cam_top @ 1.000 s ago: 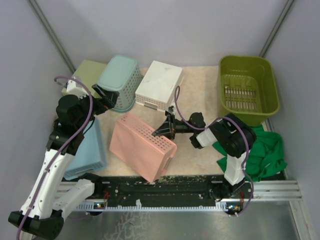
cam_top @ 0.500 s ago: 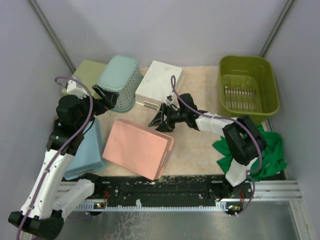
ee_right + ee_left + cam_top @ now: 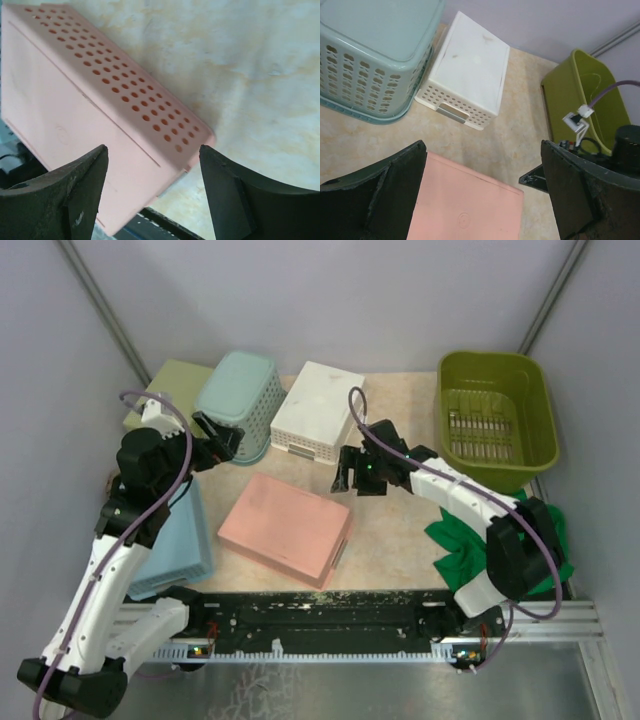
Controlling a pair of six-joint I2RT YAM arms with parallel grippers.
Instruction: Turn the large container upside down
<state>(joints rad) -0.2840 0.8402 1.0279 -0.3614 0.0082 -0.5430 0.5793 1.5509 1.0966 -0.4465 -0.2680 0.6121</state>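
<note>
Progress 0 of 1 | your deep olive-green rectangular plastic tub (image 3: 497, 418) sits mouth-up at 2 o'clock on the worktop (image 3: 410, 408), untouched | right pincer (image 3: 347, 472) released near the pink perforated plastic box (image 3: 285, 530); left pincer (image 3: 222, 435) released at 10 o'clock | the flip is all yours to do.

blue bin (image 3: 190, 540) half hidden

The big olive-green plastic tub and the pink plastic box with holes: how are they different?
The olive-green plastic tub stands open side up, its slotted base showing; the pink plastic box lies with a closed flat face on top. The tub has a wide rim and slots; the box has rows of round holes in its side. Both are rectangular plastic.
</note>
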